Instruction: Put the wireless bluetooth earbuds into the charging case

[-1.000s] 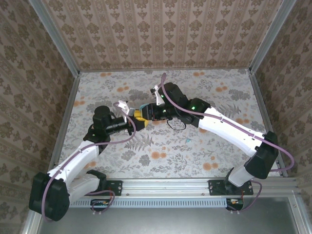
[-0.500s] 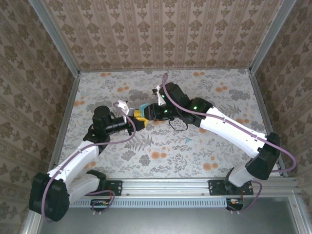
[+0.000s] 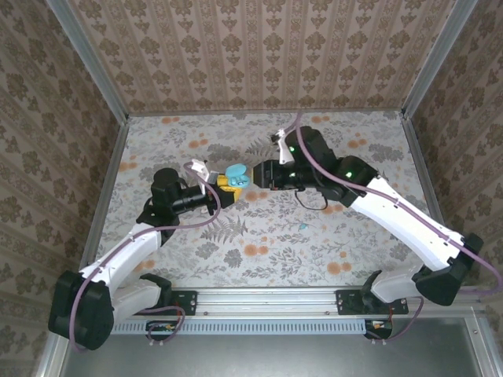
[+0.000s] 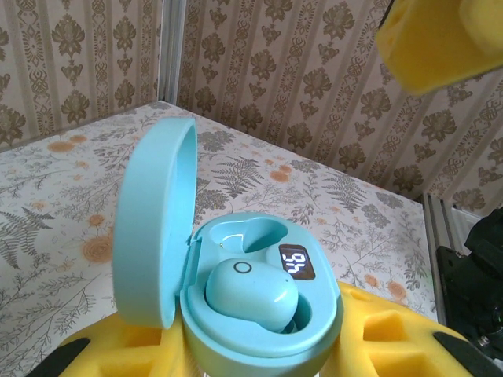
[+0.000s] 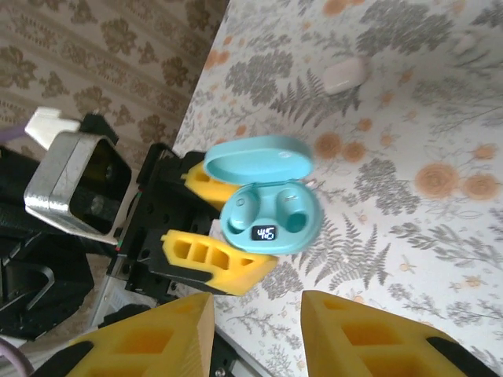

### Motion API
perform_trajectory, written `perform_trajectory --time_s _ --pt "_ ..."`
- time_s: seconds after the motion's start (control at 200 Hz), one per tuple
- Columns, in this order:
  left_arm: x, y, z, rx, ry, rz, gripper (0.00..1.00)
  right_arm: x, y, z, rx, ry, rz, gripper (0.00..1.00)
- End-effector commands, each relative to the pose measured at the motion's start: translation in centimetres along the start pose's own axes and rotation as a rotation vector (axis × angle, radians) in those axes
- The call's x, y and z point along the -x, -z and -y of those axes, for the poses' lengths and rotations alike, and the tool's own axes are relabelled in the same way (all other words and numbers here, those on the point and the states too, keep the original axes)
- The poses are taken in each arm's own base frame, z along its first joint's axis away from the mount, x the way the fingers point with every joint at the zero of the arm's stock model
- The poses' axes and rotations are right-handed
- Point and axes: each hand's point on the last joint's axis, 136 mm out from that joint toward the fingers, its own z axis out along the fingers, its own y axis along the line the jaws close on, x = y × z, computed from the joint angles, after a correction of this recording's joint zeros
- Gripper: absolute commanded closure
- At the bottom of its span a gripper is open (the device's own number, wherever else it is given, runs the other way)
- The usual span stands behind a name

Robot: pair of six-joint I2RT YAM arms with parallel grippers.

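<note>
Floral-print table (image 3: 314, 251), damask-papered walls (image 3: 259, 55). Clamped in the left tool (image 3: 228, 187), an open teal pebble-shaped charging case (image 4: 157, 228) holds one teal bean-shaped earbud (image 4: 251, 294); the right tool (image 5: 258, 302) gapes empty.

The left pincer (image 3: 226, 188) grips the case (image 3: 235, 174) at mid-counter (image 3: 330, 251), one finger on either side of its base. In the left wrist view the lid (image 4: 153, 224) stands open at the case's left, and one earbud (image 4: 250, 292) sits in the nearer socket. The right pincer (image 5: 255, 338) faces the case from the right, near but apart from it, with its jaws parted. A tiny light-blue thing lies on the counter, well apart from the case.
</note>
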Motion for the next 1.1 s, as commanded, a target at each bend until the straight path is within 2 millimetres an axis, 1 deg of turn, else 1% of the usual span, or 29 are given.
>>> perform_trajectory --time_s 0.0,0.075,0.17,0.23,0.31,0.39,0.475,0.575,0.62,0.635,0.69,0.835,0.92,0.995,1.095 --pt "2.1 0.2 0.2 -0.012 -0.036 0.047 0.92 -0.7 1.4 4.1 -0.136 -0.055 -0.012 0.65" --pt "2.0 0.3 0.1 -0.007 -0.029 0.044 0.92 -1.7 1.7 7.4 -0.243 -0.112 -0.040 0.64" --pt "1.8 0.4 -0.1 0.001 -0.023 0.041 0.92 -3.8 1.7 11.6 -0.384 -0.177 -0.106 0.64" --pt "1.7 0.4 -0.2 0.008 -0.020 0.039 0.92 -5.4 1.3 13.6 -0.448 -0.211 -0.147 0.64" --pt "1.6 0.4 -0.3 0.011 -0.018 0.031 0.92 -7.4 0.4 15.5 -0.493 -0.249 -0.187 0.64" --pt "1.6 0.4 -0.3 0.012 -0.016 0.028 0.92 -9.0 -0.5 16.9 -0.526 -0.296 -0.222 0.64" --pt "1.7 0.4 -0.3 0.010 -0.020 0.024 0.92 -10.5 -1.6 17.9 -0.532 -0.351 -0.254 0.64" --pt "1.6 0.4 -0.2 0.010 -0.022 0.020 0.92 -12.0 -3.1 19.1 -0.534 -0.400 -0.279 0.65" --pt "1.5 0.4 -0.3 0.011 -0.022 0.018 0.92 -12.3 -3.5 19.6 -0.537 -0.411 -0.284 0.65" --pt "1.5 0.4 -0.2 0.011 -0.021 0.018 0.92 -12.8 -4.0 20.1 -0.554 -0.416 -0.305 0.65" --pt "1.4 0.4 -0.2 0.011 -0.021 0.017 0.92 -13.4 -4.7 20.8 -0.577 -0.421 -0.331 0.65" --pt "1.2 0.6 -0.1 0.019 -0.023 0.016 0.92 -14.3 -5.8 22.5 -0.641 -0.364 -0.399 0.65" --pt "1.0 0.8 -0.1 0.025 -0.024 0.014 0.92 -14.4 -6.4 23.4 -0.662 -0.296 -0.434 0.65" --pt "0.9 0.9 0.0 0.028 -0.026 0.012 0.92 -14.4 -7.0 24.4 -0.680 -0.253 -0.473 0.68" --pt "0.8 1.0 0.1 0.028 -0.025 0.009 0.92 -14.1 -7.4 26.4 -0.727 -0.236 -0.513 0.74"
